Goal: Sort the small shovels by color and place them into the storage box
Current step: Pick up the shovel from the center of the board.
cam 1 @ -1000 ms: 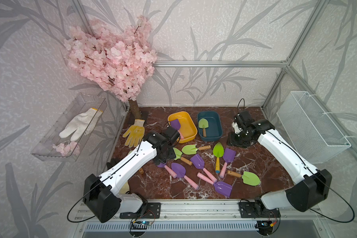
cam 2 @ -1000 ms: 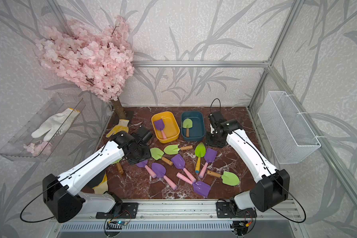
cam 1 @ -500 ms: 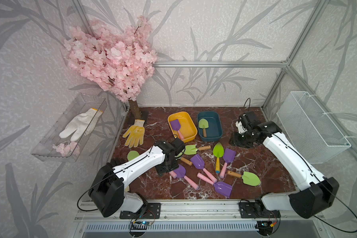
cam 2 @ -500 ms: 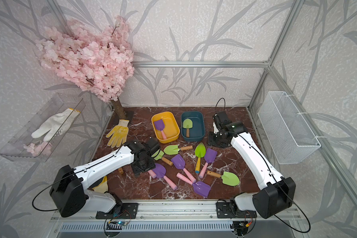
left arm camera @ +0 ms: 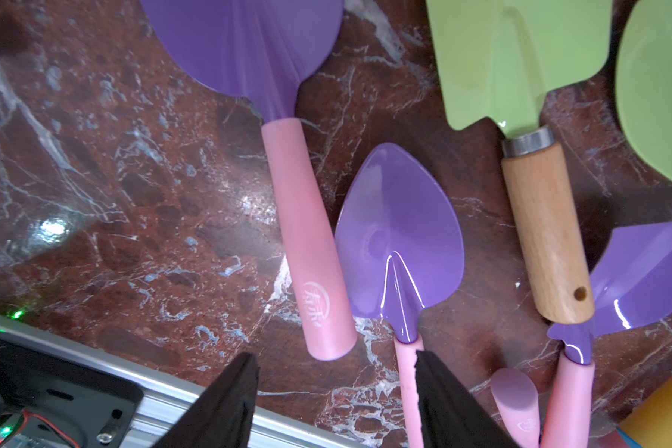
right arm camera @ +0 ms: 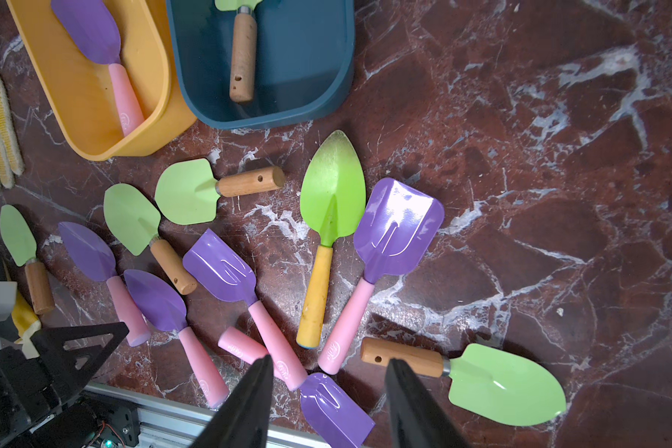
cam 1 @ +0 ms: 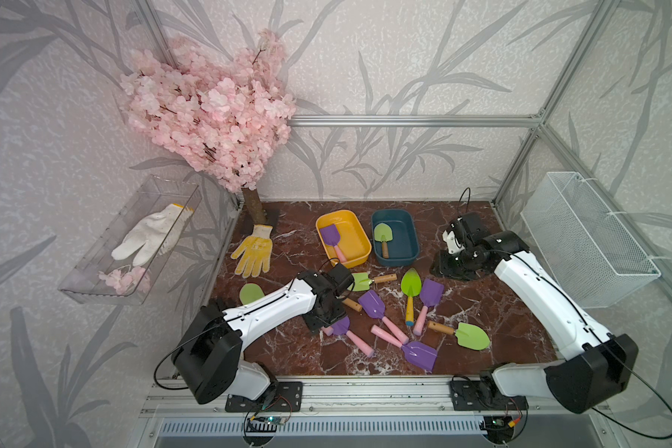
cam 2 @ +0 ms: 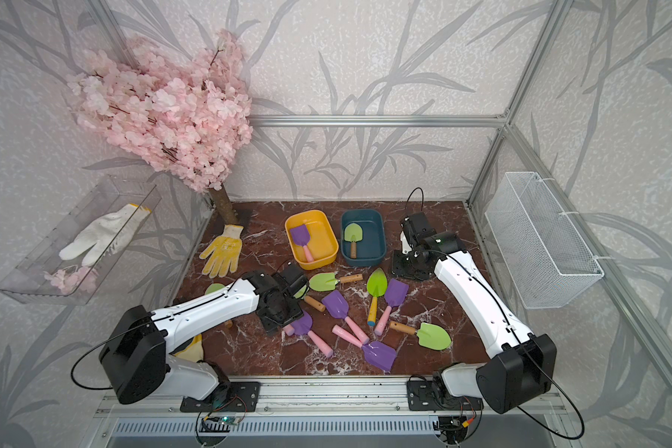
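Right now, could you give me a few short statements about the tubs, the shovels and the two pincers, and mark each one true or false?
1. The yellow tub holds one purple shovel. True.
2. The teal tub is empty. False: a green shovel with a wooden handle lies in it.
3. The right pincer grips a shovel. False: it is open and holds nothing.
4. The left pincer is open, with the pink handle of a loose purple shovel between its fingers. True.
5. The pointed green shovel with the yellow handle lies in the yellow tub. False: it lies on the table.
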You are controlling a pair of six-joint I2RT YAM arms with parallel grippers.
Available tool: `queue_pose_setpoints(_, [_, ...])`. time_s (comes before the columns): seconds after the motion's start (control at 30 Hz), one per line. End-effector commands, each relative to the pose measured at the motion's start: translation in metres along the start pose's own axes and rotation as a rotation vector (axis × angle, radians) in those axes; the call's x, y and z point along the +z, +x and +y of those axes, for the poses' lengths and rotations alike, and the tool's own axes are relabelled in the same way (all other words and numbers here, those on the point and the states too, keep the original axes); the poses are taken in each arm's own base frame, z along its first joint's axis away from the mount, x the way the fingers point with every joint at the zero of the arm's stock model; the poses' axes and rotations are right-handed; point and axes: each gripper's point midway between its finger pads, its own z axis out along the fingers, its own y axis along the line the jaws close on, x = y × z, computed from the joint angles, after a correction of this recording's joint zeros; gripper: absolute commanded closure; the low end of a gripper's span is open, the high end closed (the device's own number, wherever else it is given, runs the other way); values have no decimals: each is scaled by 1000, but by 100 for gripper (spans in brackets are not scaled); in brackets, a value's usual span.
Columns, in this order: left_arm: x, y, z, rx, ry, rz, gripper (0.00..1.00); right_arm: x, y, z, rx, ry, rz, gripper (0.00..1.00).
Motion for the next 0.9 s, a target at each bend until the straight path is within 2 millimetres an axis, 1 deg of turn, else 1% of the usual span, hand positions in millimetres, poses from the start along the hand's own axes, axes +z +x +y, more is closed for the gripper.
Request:
queue_pose_setpoints(0.0, [9,5,5,-13,-15,21,32,-5,1,-1,0,-11,-18,49])
queue_pose_setpoints(0.4, [21,8,8,-11,-38,41,32,1,2,0,-2,-16,-7,49])
queue_pose_setpoints(0.63, [24,8,10,-14,-42,42,32,4,4,-2,-1,-11,4,49])
queue_pose_setpoints(0.87, [30,8,16,-28,-44,46,32,4,5,-4,1,-4,6,49])
